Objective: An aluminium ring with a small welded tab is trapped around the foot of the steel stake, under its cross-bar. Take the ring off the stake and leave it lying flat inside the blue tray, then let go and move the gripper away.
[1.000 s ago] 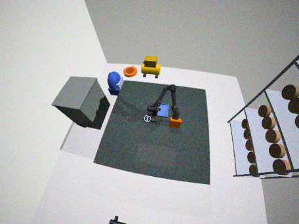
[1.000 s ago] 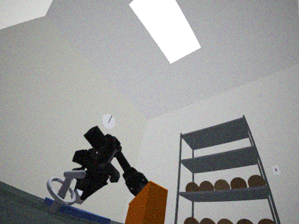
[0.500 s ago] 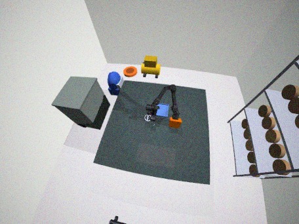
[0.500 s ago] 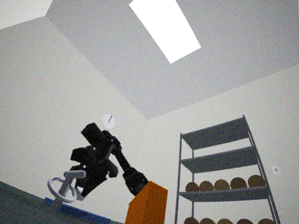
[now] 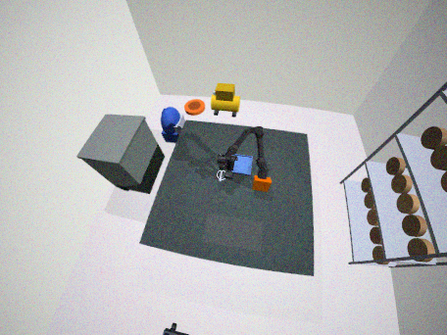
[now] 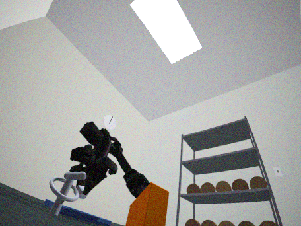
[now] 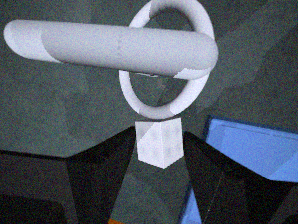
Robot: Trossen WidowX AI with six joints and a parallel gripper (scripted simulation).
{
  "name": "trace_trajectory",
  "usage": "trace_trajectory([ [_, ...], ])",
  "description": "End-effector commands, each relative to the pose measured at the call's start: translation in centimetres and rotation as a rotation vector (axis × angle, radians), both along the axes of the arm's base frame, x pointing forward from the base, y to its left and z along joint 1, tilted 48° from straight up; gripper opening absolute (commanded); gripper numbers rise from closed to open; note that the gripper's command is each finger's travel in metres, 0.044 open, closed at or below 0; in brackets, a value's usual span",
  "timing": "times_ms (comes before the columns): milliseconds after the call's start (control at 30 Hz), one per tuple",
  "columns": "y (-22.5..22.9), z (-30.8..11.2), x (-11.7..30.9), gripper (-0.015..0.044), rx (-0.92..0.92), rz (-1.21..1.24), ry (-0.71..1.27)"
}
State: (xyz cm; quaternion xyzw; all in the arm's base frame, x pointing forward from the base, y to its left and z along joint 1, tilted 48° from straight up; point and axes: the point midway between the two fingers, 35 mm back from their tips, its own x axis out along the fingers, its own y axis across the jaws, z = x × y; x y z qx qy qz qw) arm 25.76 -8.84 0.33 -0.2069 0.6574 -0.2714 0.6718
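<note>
The aluminium ring point(image 6: 53, 188) point(image 7: 125, 90) is tilted and appears to be around the upright of the steel stake point(image 6: 57, 209), close beneath its cross-bar point(image 6: 76, 174) point(image 7: 120, 50). In the wrist view the bar crosses over the ring and hides the upright. My gripper point(image 6: 81, 192) point(image 7: 159, 134) is shut on the ring's welded tab, a pale block between the two dark fingers. The ring is raised off the stake's foot. The blue tray point(image 5: 245, 165) point(image 6: 94, 219) point(image 7: 250, 145) lies beside the stake, to the right in the wrist view, with nothing seen in it.
The arm's elbow is folded high above the tray side. An orange block point(image 5: 262, 184) point(image 6: 148, 208) stands at the arm's base, near the tray. All are on a dark mat point(image 5: 186, 220). A grey cabinet point(image 5: 113, 142) stands left of the mat and a shelf rack point(image 6: 224, 165) stands beyond.
</note>
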Motion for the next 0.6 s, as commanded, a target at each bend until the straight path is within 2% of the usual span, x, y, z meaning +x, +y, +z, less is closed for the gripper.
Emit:
trace_trajectory([
  [0,-0.1,0.4,0.0,0.0000,0.021,-0.004,-0.004],
  [567,0.6,1.6,0.1,0.0000,-0.028,0.007,-0.004],
])
